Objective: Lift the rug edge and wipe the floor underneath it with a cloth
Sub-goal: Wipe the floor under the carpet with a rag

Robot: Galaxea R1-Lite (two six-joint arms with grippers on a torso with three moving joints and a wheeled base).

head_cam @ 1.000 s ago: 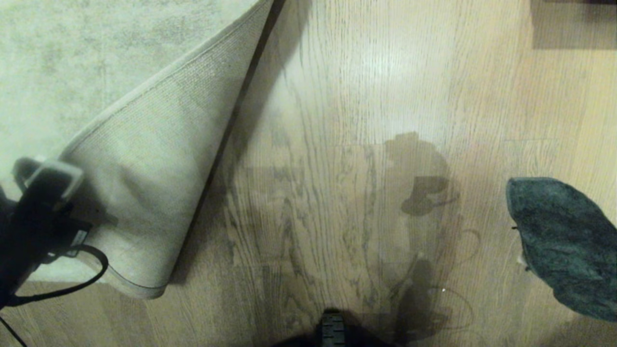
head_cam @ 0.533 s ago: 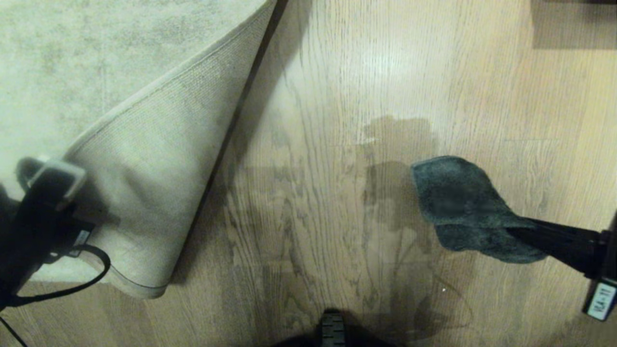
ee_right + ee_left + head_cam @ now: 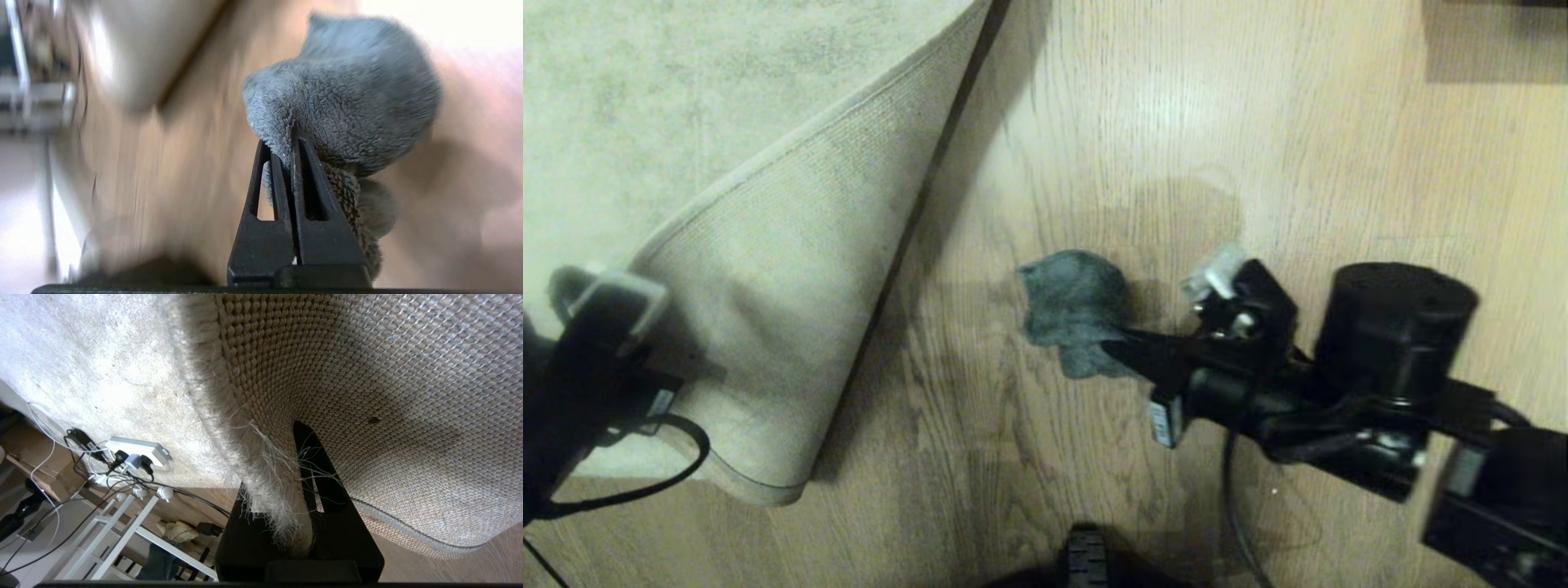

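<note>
The left pincer point(image 3: 300, 522), at the robot's left, is clamped on the rug edge point(image 3: 245, 457), holding the corner folded back, underside up. The right pincer point(image 3: 1123, 353) is clenched on the cloth point(image 3: 1072, 309), low over the floor point(image 3: 1339, 147). The exposed strip beside the fold lies to the cloth's left, running away from the robot; the right arm is nearer it. Glossy oak planks, open room.

cloth point(image 3: 1072, 309) right of rug edge point(image 3: 792, 171)

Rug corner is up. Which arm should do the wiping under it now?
Right. The right pincer is shut on the cloth, out over the bare floor beside the fold. The left pincer is clamped on the rug edge, holding it up.
</note>
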